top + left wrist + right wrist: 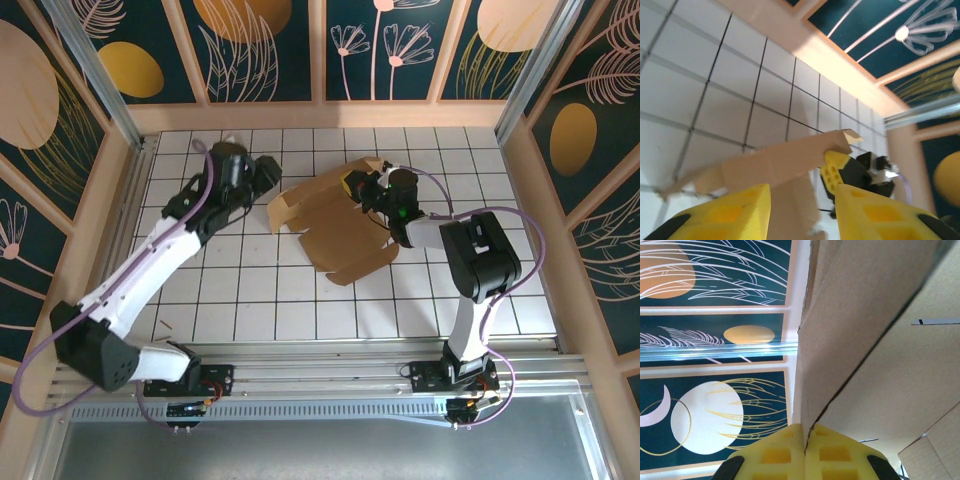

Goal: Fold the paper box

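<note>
The white tiled tabletop (300, 300) is fenced by wooden walls with dark panels of painted leaves and orange discs. The paper box (325, 225), an unfolded sheet of plain brown cardboard with flaps and tabs, is spread over the far half of the tabletop, about midway between the left and right edges. Most of it lies flat. Its far right part is lifted off the tiles.

The left arm is stretched from the near left corner toward the sheet's left flap, with the left pincer (268, 178) still high above the tabletop. In the left wrist view its yellow fingers (735, 212) are seen apart, and a raised, blurred edge of the paper box (765, 165) crosses the gap between them. Neither finger touches the cardboard.

The right arm is bent in from the near right corner. The right pincer (358, 185) is clamped on the sheet's lifted far right flap, and that corner shows just beyond it from above. In the right wrist view the two fingers are pressed together on a thin cardboard edge (865, 340). A pale line with a tiny dark mark (920, 321) is seen on the cardboard, but it is too small to be read.
</note>
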Robot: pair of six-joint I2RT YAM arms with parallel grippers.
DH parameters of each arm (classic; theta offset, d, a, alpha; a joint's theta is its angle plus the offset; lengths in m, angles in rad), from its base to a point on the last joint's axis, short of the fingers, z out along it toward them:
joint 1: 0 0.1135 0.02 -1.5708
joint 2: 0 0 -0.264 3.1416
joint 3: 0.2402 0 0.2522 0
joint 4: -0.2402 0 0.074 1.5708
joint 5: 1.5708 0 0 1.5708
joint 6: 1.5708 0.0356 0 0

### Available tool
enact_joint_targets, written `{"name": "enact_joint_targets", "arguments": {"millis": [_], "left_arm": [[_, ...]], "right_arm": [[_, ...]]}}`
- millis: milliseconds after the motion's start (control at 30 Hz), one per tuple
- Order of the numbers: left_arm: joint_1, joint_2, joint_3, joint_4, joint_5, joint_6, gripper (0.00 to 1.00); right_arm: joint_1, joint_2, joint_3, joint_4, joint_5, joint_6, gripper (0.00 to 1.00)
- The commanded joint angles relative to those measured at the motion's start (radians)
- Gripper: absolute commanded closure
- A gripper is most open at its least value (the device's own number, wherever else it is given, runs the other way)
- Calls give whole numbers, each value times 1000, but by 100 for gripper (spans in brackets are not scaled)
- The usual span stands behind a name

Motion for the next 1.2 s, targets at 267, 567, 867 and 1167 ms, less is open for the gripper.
{"name": "enact_joint_targets", "arguments": {"millis": [267,567,867,1167], "left_arm": [[-3,219,-78,304,184,-125,62],[-5,324,-36,348,183,-92,54],[-6,394,-19,326,148,-63,42],[-6,473,5,459,224,-92,51]], "right_arm": [[14,16,7,-8,-14,-4,100],[14,8,2,-23,-20,-12,100],[16,0,3,-29,-20,-16,100],[19,11,7,-29,-25,-11,100]]}}
